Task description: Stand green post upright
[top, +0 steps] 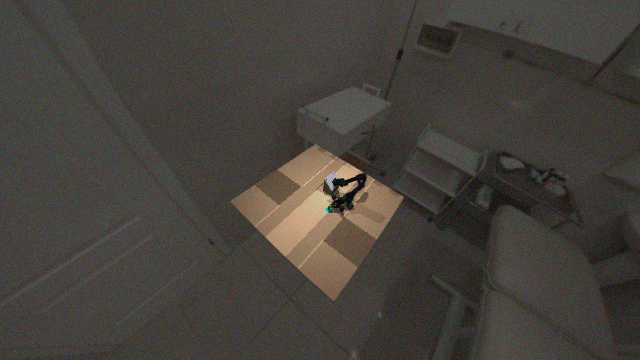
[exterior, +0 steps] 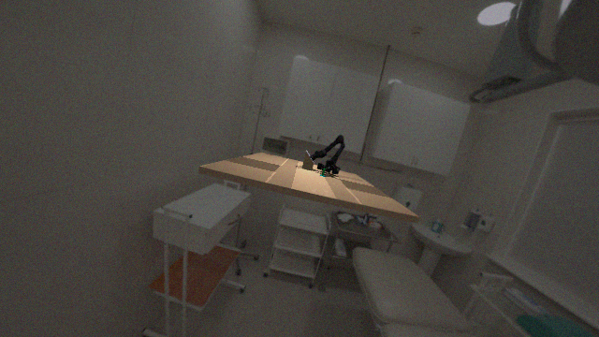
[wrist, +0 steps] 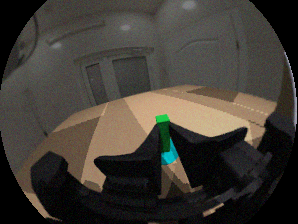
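The green post (wrist: pixel 164 135) (exterior: pixel 323 172) stands upright between the fingertips, with its bright top end showing above them in the wrist view. My gripper (wrist: pixel 162 125) is shut on the post. The cyan circle (wrist: pixel 170 156) (top: pixel 328 210) lies on the table, and part of it shows just behind and below the post's lower end. The black fingers hide the rest of the circle in the wrist view. The post's lower end is at or very near the circle. Whether it touches the table, and whether it is wholly inside the circle, I cannot tell.
A small box-like object (top: pixel 330 184) (exterior: pixel 307 161) with a pale, tilted face stands on the patterned wooden table (top: pixel 334 285) (exterior: pixel 299 186), beside the arm. In the top view it is up and slightly left of the gripper.
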Controlling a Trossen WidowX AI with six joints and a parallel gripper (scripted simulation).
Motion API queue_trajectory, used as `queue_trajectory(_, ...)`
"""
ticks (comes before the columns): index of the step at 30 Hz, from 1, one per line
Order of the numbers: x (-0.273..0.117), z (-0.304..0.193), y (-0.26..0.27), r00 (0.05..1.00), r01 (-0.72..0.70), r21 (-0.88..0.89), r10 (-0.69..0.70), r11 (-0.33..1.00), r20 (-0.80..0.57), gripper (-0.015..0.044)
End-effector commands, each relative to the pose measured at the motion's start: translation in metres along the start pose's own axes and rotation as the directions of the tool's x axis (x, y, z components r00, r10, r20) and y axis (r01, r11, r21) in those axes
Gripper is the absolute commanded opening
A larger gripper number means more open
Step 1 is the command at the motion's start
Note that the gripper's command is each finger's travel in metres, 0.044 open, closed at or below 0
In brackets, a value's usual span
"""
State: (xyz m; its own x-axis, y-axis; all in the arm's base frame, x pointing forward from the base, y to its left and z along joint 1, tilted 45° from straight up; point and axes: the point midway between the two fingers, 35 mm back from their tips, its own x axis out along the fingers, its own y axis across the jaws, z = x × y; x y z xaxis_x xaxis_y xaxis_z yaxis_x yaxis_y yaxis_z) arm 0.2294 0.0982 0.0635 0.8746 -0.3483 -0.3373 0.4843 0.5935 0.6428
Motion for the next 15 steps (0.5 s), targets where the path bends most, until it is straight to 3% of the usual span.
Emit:
queue_trajectory(1,-0.0001,-0.0001,0.0025,1.000,-0.003,0.011,0.003,1.000,0.006,0.0023)
queue_trajectory(5,-0.0001,-0.0001,0.0025,1.000,-0.003,0.011,0.003,1.000,0.006,0.0023)
queue_trajectory(15,-0.0001,-0.0001,0.0025,1.000,-0.003,0.011,0.003,1.000,0.006,0.0285)
